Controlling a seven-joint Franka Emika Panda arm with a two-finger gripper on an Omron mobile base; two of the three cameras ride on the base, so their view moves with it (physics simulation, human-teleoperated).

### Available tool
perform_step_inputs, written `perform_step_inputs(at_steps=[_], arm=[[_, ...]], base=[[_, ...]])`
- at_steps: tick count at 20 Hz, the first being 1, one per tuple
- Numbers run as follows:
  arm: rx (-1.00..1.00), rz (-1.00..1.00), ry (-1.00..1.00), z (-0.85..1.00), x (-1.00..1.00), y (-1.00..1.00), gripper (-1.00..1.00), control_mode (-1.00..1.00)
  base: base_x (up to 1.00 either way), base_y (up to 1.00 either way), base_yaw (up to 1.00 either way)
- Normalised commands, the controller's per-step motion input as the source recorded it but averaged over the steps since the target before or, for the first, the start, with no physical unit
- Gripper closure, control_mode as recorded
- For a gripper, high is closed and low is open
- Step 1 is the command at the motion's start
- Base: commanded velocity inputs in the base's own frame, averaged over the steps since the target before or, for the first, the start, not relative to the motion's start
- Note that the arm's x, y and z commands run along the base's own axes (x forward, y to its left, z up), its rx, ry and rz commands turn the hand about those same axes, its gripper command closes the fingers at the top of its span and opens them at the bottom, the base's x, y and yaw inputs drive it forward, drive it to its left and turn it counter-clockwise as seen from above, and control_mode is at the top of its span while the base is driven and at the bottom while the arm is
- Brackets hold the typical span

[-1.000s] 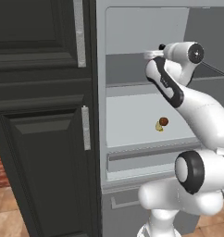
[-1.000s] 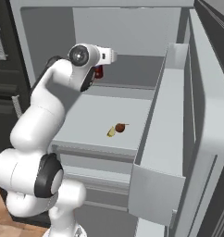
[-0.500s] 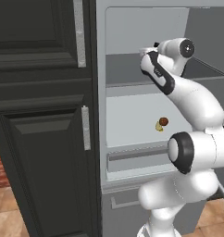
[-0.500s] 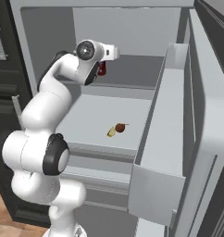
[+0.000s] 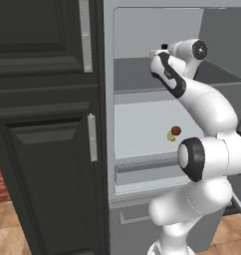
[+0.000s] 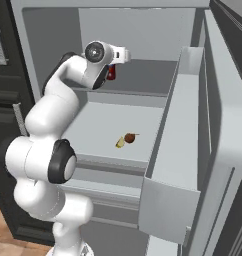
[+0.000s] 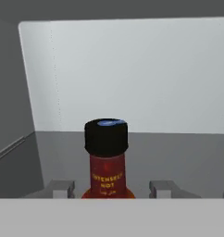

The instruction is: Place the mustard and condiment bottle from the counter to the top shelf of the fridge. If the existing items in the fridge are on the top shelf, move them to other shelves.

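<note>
My slim dark red sauce bottle with the black cap and label [image 7: 107, 159] stands upright on the flat grey top shelf [image 6: 143, 80] of the tall pale-grey fridge [image 5: 142, 30], so that half of the job looks done. The two small existing items, a tiny brown round thing [image 6: 129, 137] and a little yellow piece [image 6: 120, 143] touching it, lie on the wider white shelf [image 6: 103, 127] below, not on the top one, so I judge they need no moving. The pale-yellow squeeze bottle of mustard is what I reckon is left to bring up here.

My claw [image 7: 111, 189] is at the top shelf with its jaws apart, one grey fingertip [image 7: 59, 188] either side of the bottle's shoulder. There is a clear gap on both sides; I am touching nothing and holding nothing, and the bottle stands on its own
</note>
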Motion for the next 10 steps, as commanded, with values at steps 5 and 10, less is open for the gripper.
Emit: perform_step_inputs(at_steps=[5, 10], arm=[[0.00, 0.00, 0.00, 0.00, 0.00, 0.00, -1.00, -1.00], [0.00, 0.00, 0.00, 0.01, -0.30, 0.00, -1.00, -1.00]], base=[[0.00, 0.00, 0.00], [0.00, 0.00, 0.00]])
